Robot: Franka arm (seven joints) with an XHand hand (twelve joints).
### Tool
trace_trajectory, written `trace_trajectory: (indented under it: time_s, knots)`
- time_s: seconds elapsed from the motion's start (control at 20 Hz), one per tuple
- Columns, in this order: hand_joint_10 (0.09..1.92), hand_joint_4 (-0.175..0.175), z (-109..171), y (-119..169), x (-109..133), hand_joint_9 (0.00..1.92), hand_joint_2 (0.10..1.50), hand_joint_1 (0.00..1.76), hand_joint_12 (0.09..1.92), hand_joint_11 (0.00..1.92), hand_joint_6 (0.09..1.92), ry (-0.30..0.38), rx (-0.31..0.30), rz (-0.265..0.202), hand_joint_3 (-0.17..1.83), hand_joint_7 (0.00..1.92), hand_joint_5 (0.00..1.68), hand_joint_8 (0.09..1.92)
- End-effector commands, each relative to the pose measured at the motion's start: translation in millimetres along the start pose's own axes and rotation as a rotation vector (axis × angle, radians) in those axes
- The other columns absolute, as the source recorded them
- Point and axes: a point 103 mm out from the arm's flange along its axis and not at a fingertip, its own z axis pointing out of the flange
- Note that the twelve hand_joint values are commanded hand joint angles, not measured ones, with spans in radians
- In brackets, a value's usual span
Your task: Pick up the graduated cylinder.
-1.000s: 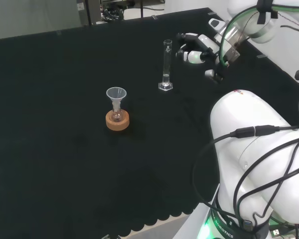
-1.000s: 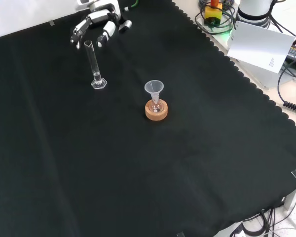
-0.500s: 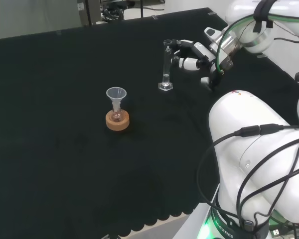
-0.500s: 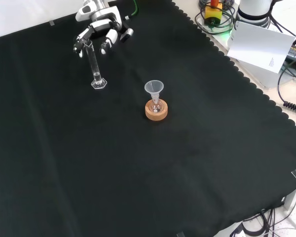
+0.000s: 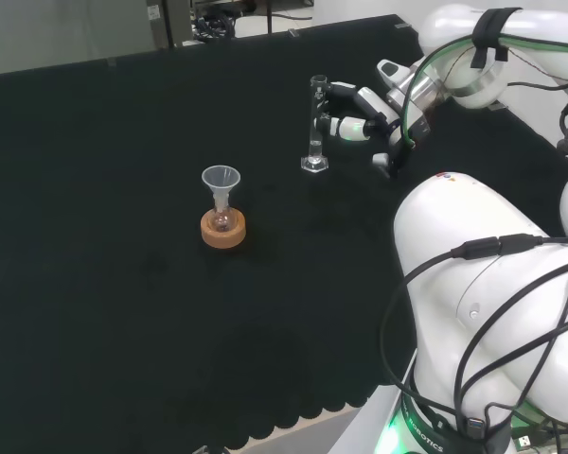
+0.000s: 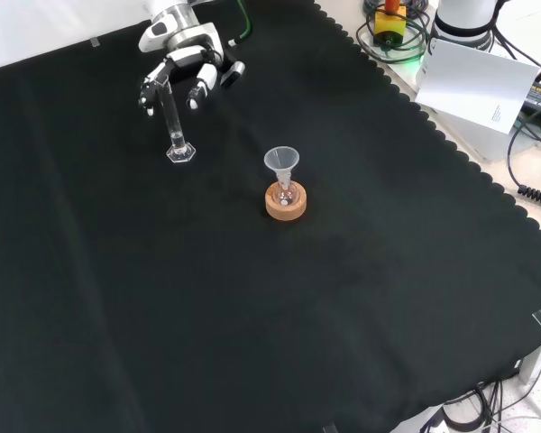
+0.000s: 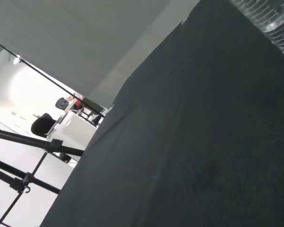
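The graduated cylinder (image 5: 315,123) stands upright on its hexagonal foot on the black table (image 5: 123,312), long axis vertical, open mouth pointing up. In the head view it lies beyond and to the right of the cork stand (image 5: 223,228), well apart from it; in the front view it lies to the left of and above that stand.

Over the last second the hand (image 5: 360,112) has closed the gap to the cylinder. It was off to the right of the tube and clear of it in the head view; now its fingers (image 6: 150,93) reach either side of the tube's upper part, spread and only lightly bent. Whether they already touch the glass cannot be judged; the foot rests on the cloth and the tube shows no tilt, so the grasp appears not yet made. The approach seems complete, and closing and lifting remain.

On the cork stand sits a small round flask (image 5: 223,219) with a clear funnel (image 5: 221,180) in its neck. Both lie away from the hand's path.

In the wrist view, a ribbed edge of clear glass (image 7: 270,19) sits close beside the palm.
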Motion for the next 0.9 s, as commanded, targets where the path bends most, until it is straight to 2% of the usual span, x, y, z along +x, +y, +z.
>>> trace_trajectory:
  time_s: [0.05,0.35,0.55,0.9]
  knots:
    - [0.58,-0.019,10.2,4.0,-5.7,0.5,1.04,0.96,1.31,0.21,0.09,0.04,0.013,-0.005,-0.17,0.32,0.49,0.62]
    - [0.59,-0.018,13.2,6.9,-11.7,0.53,1.04,0.98,1.3,0.26,0.09,0.073,-0.005,0.003,-0.17,0.34,0.52,0.62]
    - [0.57,-0.018,18.4,12.3,-12.0,0.6,1.03,1.02,1.25,0.36,0.09,0.089,0.026,-0.006,-0.17,0.41,0.59,0.62]
    - [0.5,-0.012,22.5,15.9,-11.7,0.7,1.04,1.06,1.17,0.5,0.2,0.097,0.041,-0.009,-0.17,0.47,0.69,0.61]
